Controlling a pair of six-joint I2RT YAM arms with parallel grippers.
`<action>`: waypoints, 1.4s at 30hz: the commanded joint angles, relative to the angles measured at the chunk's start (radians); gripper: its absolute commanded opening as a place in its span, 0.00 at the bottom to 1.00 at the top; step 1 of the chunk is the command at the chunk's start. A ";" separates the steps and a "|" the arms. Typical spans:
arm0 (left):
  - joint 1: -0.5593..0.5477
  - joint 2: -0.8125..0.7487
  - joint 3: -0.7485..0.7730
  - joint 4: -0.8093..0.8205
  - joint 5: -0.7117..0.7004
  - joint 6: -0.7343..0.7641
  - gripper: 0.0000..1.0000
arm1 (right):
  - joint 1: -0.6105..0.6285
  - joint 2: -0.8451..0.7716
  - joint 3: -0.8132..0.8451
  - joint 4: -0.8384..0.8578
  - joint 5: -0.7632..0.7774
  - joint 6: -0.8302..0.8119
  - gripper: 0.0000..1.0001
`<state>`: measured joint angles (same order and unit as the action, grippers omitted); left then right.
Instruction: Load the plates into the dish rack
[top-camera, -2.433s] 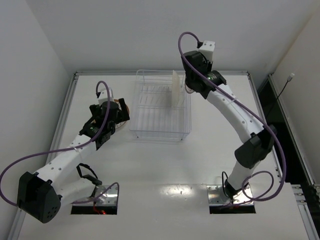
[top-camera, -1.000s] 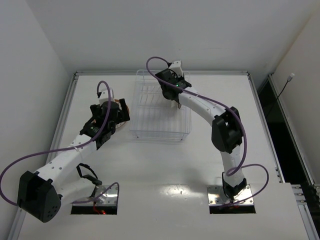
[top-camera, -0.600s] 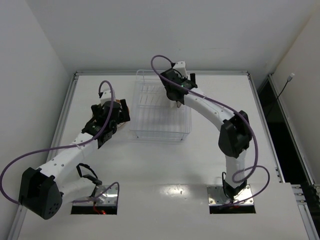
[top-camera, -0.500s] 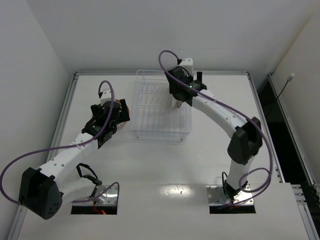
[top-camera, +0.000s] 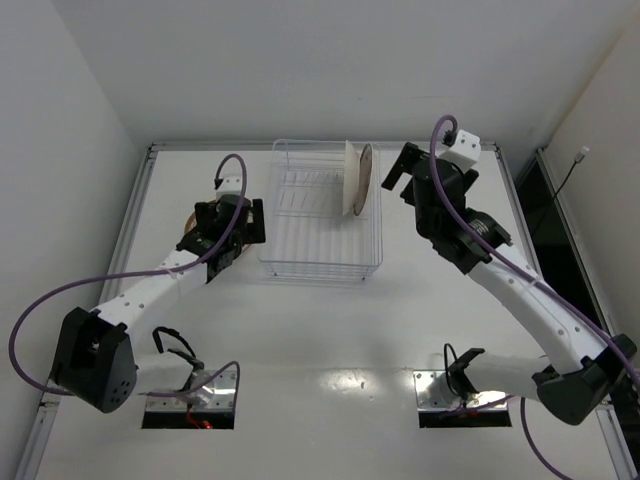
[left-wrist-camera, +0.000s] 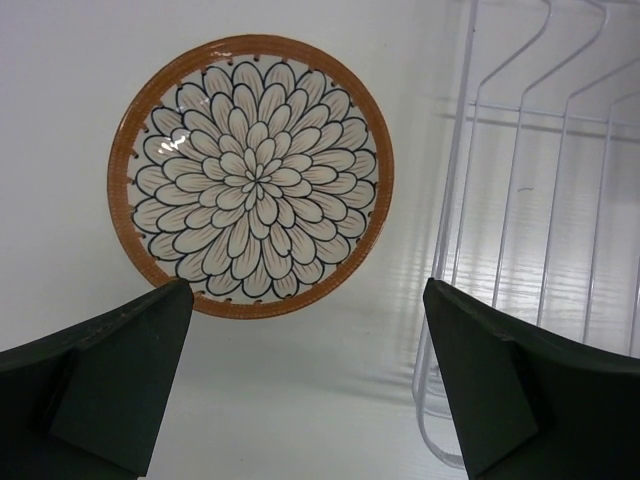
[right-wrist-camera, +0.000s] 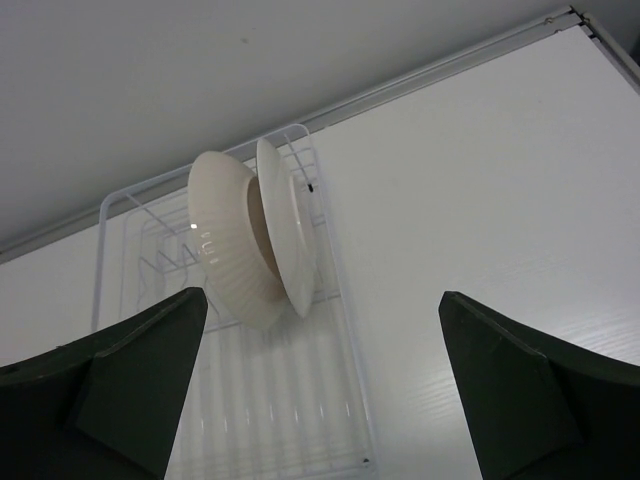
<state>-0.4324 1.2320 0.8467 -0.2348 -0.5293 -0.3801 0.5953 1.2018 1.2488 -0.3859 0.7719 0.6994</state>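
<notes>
plates stand on edge in the rack (top-camera: 320, 232), two of them, at its right side near the far edge of the worktop (top-camera: 300, 340): a pale plate (top-camera: 351, 178) and, close on its right, a brown-rimmed plate (top-camera: 365, 176). from the right wrist we see only their pale backs, leaning together. a petal plate (left-wrist-camera: 250, 175) lies flat toward the left edge, just beside the rack and apart from it. the left gripper (left-wrist-camera: 300, 370) hangs over it, jaws wide and empty. the right gripper (right-wrist-camera: 320, 390) sits right of the rack, jaws wide, empty.
</notes>
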 joint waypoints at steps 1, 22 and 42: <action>0.044 0.035 0.087 -0.011 0.063 0.032 1.00 | -0.012 -0.001 -0.034 0.119 -0.057 -0.015 1.00; 0.117 0.300 0.178 -0.189 0.186 0.047 1.00 | -0.227 0.196 -0.060 0.160 -0.459 -0.084 0.99; -0.092 0.512 0.333 -0.250 -0.037 0.017 1.00 | -0.410 0.143 -0.170 0.220 -0.686 -0.075 0.97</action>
<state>-0.5587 1.7393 1.1381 -0.4858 -0.5148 -0.3603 0.1951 1.3739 1.0935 -0.2291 0.1406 0.6239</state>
